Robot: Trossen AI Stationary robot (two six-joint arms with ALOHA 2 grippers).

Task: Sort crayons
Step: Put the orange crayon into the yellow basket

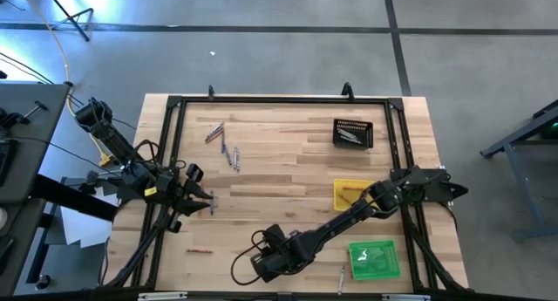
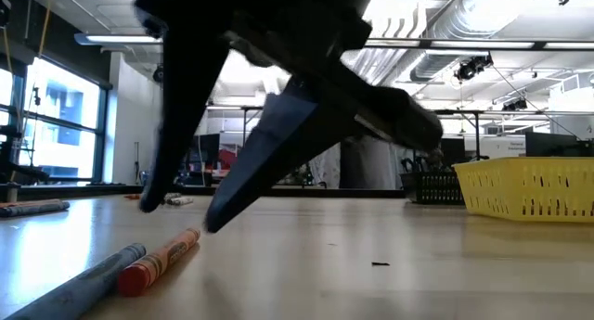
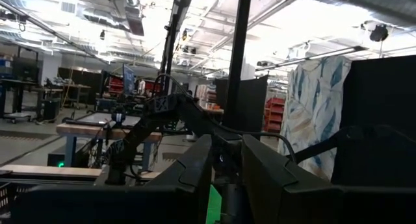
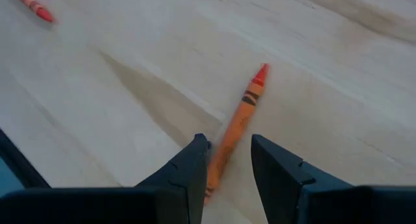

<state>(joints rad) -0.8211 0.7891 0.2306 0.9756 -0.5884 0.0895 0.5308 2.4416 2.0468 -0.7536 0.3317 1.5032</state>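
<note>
Orange-red wax, paper-wrapped: this is the crayon point(image 4: 239, 117) I am addressing with my right gripper point(image 4: 229, 160). My fingers are standing open, one to each side of the crayon's rear portion, holding nothing as yet. The crayon is lying flat on the wooden table point(image 4: 338, 74), its long axis running forward from between my fingertips and slanting slightly off my centre line, its red tip pointing away from me. In my judgement the coming closure turns on that slant: the stick is sitting closer to one finger than the other, so a small rotation may be needed before I am squeezing it squarely across its width.

Taking the yellow tray point(image 1: 350, 193) as landmark, my right gripper point(image 1: 261, 259) is working well toward the near-left of it, at the table's front edge. My left gripper point(image 1: 206, 201) is waiting further left of that tray, fingers parted a little, with nothing visible between them; it is plainly the farther arm from this crayon. A second orange-red crayon point(image 4: 32, 6) is lying well apart from mine. More crayons point(image 1: 225, 144) are lying scattered far left and beyond the yellow tray.
</note>
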